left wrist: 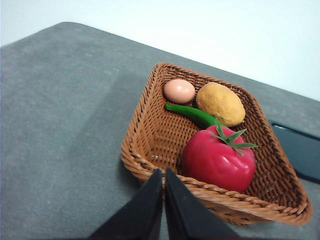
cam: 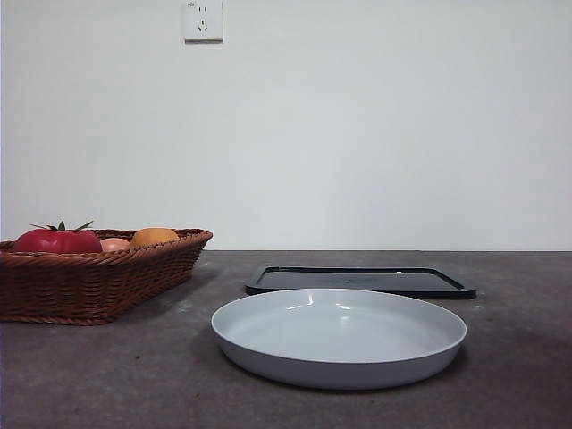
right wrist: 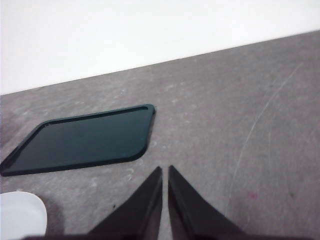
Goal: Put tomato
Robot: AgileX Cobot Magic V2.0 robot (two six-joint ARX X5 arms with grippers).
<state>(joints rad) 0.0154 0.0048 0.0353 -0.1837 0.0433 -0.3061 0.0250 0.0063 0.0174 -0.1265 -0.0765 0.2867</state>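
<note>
The left gripper [left wrist: 163,172] hangs above the near rim of the wicker basket [left wrist: 150,165], its two black jaws pressed together with only a hairline seam between them, pinching nothing and touching nothing; the right gripper [right wrist: 165,170] is likewise closed tip to tip and empty, poised over bare grey table [right wrist: 240,125] near a corner of the black tray [right wrist: 80,140]; neither arm shows in the front view. The tomato [left wrist: 218,157] lies inside the basket, in the corner nearest the left gripper, glossy red with its spiky green calyx uppermost; it rests against the basket's woven wall; a green chilli pepper [left wrist: 192,115] lies just behind it, its tip seeming to meet the tomato's top; beyond the pepper sit an orange round fruit [left wrist: 220,103] and a smaller pale pink fruit [left wrist: 179,90], side by side near the far wall. In the front view the basket stands at the left of the table, with the tomato, the pink fruit and the orange fruit peeking over its rim; a shallow grey plate [cam: 268,353] sits in the middle foreground, holding nothing; the black tray lies flat just behind the plate; a white wall socket [cam: 203,20] is mounted high on the wall.
</note>
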